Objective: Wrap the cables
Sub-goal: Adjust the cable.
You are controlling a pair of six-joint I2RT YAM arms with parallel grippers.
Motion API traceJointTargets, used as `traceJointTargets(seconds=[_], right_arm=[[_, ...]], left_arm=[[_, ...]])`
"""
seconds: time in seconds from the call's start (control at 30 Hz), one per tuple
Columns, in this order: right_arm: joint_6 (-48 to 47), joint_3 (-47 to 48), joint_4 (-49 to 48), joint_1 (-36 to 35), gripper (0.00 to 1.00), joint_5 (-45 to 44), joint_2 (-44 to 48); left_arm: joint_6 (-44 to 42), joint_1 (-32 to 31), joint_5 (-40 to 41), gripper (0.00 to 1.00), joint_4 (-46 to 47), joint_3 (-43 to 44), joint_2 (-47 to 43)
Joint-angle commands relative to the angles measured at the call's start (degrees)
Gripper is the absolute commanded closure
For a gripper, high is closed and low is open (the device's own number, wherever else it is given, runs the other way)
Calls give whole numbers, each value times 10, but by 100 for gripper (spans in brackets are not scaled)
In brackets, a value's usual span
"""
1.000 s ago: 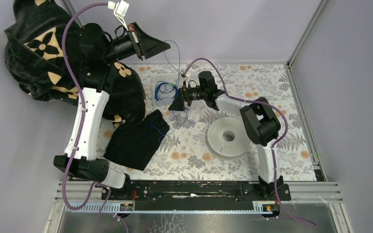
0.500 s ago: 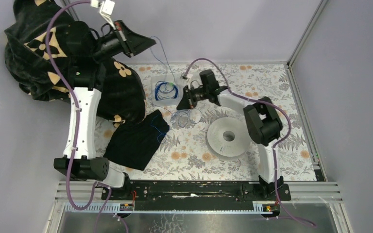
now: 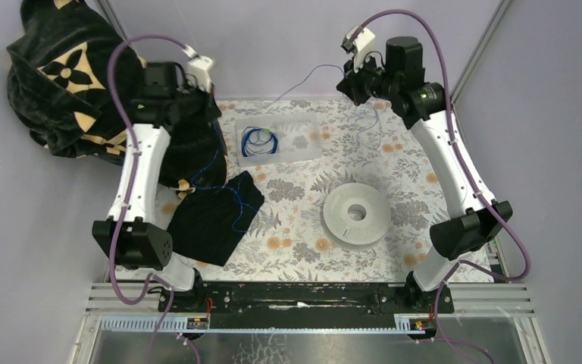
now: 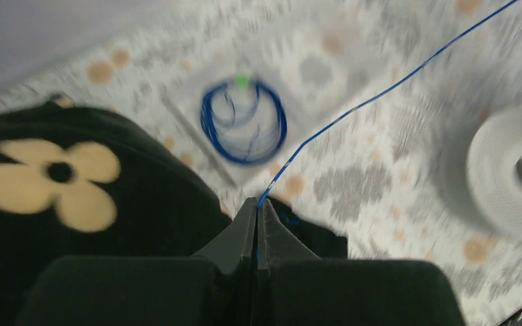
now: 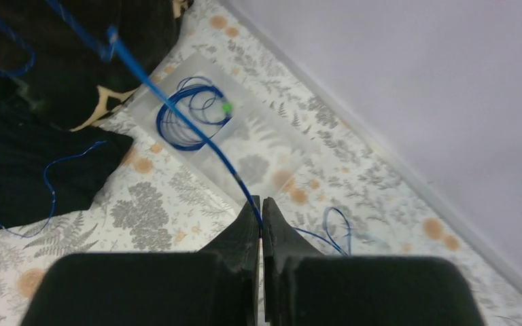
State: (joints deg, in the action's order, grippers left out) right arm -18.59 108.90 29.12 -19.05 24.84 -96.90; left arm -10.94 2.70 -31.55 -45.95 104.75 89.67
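A thin blue cable point(image 4: 380, 95) runs slack through the air between both grippers. In the left wrist view, my left gripper point(image 4: 257, 204) is shut on one part of it, above the edge of a black flowered garment point(image 4: 75, 197). My right gripper point(image 5: 261, 209) is shut on the same strand point(image 5: 136, 62), raised at the back right point(image 3: 346, 85). A coiled blue cable point(image 3: 258, 140) with a green tag lies in a clear tray point(image 3: 299, 144). More loose blue cable point(image 3: 236, 205) straggles over a black cloth point(image 3: 208, 220). A small loop point(image 5: 336, 227) lies on the floral table under the right gripper.
A white ring-shaped spool point(image 3: 356, 214) lies flat on the floral table, right of centre. The black flowered garment point(image 3: 61, 76) is heaped at the back left. Metal frame posts and grey walls close in the back and right sides.
My right gripper shut on the strand and lifted from the table's middle to the back right. The left gripper came down toward the garment. The left wrist view is blurred by motion.
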Motion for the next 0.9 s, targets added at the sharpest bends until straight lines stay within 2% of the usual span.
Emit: traceJointTargets(seconds=[0.0,0.07,0.13,0.3,0.37,0.53,0.6,0.67,0.77,0.87], right_arm=[[-45,104,154,-7,100,-65,-23],[-37,133,189,-7,100,-49,-33],[-23,149,208,-7,100,-28,-40],[34,174,263,-7,100,10,-66],[57,162,272,-8,100,29,-71],[101,115,252,-18,100,47,-70],[125,99,235,-20,100,58,-70],[149,99,226,-21,100,77,-75],[185,115,218,-22,100,118,-88],[223,127,203,-22,100,165,-97]], left_arm=[[-148,-74,119,100,-58,-89,-6],[-149,-96,115,99,-53,-114,2],[-145,-107,91,93,-45,-126,11],[-117,-125,27,64,11,-131,-7],[-89,-130,7,55,47,-134,-26],[-3,-137,18,31,207,-176,-91],[23,-140,8,28,233,-184,-107],[50,-143,-38,28,235,-177,-105],[73,-177,-106,29,255,-192,-102],[94,-217,-128,30,308,-223,-99]])
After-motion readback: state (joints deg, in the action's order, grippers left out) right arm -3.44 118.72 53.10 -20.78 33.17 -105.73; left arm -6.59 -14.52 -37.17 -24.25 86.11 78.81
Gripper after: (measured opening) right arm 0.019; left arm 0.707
